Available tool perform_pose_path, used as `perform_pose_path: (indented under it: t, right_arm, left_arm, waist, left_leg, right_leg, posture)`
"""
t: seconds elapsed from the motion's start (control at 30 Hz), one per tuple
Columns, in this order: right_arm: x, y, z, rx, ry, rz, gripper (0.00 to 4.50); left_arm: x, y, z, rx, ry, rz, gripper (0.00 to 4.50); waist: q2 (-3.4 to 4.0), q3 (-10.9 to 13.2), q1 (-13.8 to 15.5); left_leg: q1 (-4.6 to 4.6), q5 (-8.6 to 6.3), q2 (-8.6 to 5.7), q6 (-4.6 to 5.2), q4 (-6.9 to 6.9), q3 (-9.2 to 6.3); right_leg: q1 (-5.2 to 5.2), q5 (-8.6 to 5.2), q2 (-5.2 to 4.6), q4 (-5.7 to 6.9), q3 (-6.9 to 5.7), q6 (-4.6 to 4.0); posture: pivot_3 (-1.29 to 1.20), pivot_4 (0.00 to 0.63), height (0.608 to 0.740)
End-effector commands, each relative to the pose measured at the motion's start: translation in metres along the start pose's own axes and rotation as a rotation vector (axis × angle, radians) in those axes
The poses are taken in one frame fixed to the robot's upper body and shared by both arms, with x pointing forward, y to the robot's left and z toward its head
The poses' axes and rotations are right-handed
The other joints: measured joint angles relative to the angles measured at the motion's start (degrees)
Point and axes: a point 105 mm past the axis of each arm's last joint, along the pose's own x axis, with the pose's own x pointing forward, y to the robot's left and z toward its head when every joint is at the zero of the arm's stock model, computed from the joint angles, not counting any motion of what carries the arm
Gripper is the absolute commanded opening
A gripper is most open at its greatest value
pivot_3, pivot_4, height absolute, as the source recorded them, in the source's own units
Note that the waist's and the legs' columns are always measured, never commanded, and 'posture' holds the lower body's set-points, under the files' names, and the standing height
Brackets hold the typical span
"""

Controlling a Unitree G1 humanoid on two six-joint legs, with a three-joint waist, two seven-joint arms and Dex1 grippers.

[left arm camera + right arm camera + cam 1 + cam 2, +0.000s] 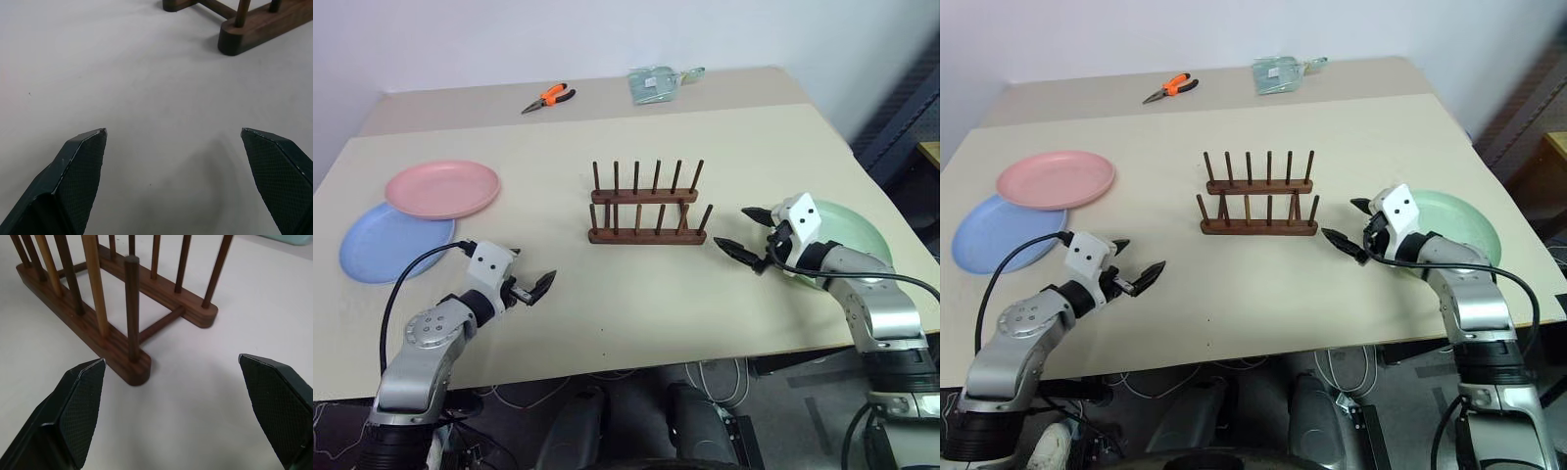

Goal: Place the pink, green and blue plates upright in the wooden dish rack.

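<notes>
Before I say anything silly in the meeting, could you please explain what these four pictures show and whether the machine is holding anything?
They show one moment seen by a humanoid robot with two arms, each ending in a gripper of two black fingers. The two wide pictures come from a stereo camera on its head, looking down over a beige table. The two close pictures come from cameras on its wrists, looking along each gripper's fingers.

In the middle stands the wooden dish rack, with no plate in it. On the robot's left the pink plate lies partly over the blue plate. On its right lies the green plate, partly behind the right arm. At the far edge are orange-handled pliers and a small teal dustpan.

The left gripper and right gripper are both open and hold nothing.
</notes>
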Motion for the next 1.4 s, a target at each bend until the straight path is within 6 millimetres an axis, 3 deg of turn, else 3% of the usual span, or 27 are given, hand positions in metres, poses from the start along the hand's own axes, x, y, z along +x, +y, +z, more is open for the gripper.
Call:
perform_pose_path:
  t: [0.03,0.27,0.53,0.8,0.93,1.07,1.17,1.37,1.4]
  right_arm:
    - [0.004,-0.007,0.011,-0.047,-0.027,-0.010,4.45]
    - [0.008,-0.013,0.009,-0.087,-0.014,-0.034,4.45]
    - [-0.009,-0.003,0.003,-0.080,0.030,-0.031,4.45]
    - [-0.026,0.015,0.001,-0.078,0.032,-0.087,4.45]
    - [-0.035,0.013,0.002,-0.076,0.031,-0.135,4.45]
    - [-0.041,0.013,0.002,-0.082,0.035,-0.157,4.45]
    - [-0.045,0.014,0.000,-0.084,0.040,-0.173,4.50]
    - [-0.049,0.015,-0.003,-0.086,0.051,-0.179,4.50]
    - [-0.049,0.015,-0.004,-0.086,0.055,-0.179,4.50]
  left_arm:
    - [0.001,-0.004,0.012,0.031,-0.048,-0.001,4.50]
    - [0.001,-0.004,0.012,0.024,-0.050,0.002,4.50]
    - [0.018,-0.009,0.012,0.026,-0.043,-0.106,4.50]
    - [0.071,-0.026,0.013,0.117,0.007,-0.451,4.50]
    - [0.102,-0.039,0.016,0.159,0.044,-0.609,4.50]
    - [0.120,-0.049,0.010,0.230,0.098,-0.678,4.50]
    - [0.124,-0.062,0.013,0.208,0.069,-0.738,3.63]
    - [0.117,-0.072,0.009,0.215,0.045,-0.793,0.79]
    - [0.113,-0.074,0.007,0.223,0.040,-0.812,0.78]
  waist:
    - [0.00,0.0,0.0]
    - [0.00,0.0,0.0]
    - [0.00,0.0,0.2]
    - [0.00,0.0,0.4]
    - [0.01,0.0,0.6]
    - [-0.05,-0.1,1.2]
    - [-0.05,-0.1,1.3]
    - [-0.05,-0.1,1.3]
    - [-0.04,-0.1,1.2]
  left_leg:
    - [0.00,0.00,0.00,0.00,0.00,0.00]
    - [0.00,0.00,0.00,0.00,0.00,0.00]
    - [-0.01,0.00,-0.03,0.00,0.00,-0.01]
    - [-0.02,0.00,-0.05,0.00,0.04,-0.01]
    - [-0.02,0.01,-0.10,0.00,0.09,0.00]
    - [-0.02,0.00,-0.14,0.02,0.07,0.00]
    - [-0.02,-0.01,-0.15,0.03,0.09,0.00]
    - [0.00,-0.02,-0.16,0.06,0.10,-0.03]
    - [0.01,-0.02,-0.16,0.06,0.09,-0.03]
  right_leg:
    - [0.00,0.00,0.00,0.00,-0.01,0.00]
    - [0.00,0.00,0.00,0.00,0.00,0.01]
    - [0.00,0.00,-0.01,0.00,-0.01,0.02]
    - [0.01,0.01,-0.01,0.01,-0.03,0.03]
    - [0.02,0.02,-0.02,0.02,-0.03,0.04]
    - [0.03,0.02,-0.05,0.00,-0.03,0.07]
    - [0.05,0.01,-0.07,-0.01,-0.03,0.09]
    - [0.09,0.00,-0.07,0.00,-0.03,0.13]
    - [0.09,0.00,-0.07,0.01,-0.03,0.13]
  posture:
    - [0.00,0.150,0.732]
    - [0.00,0.150,0.732]
    - [0.00,0.150,0.732]
    - [0.00,0.150,0.732]
    - [0.00,0.150,0.732]
    - [0.00,0.150,0.732]
    - [0.00,0.150,0.732]
    - [0.00,0.150,0.732]
    - [0.00,0.150,0.732]
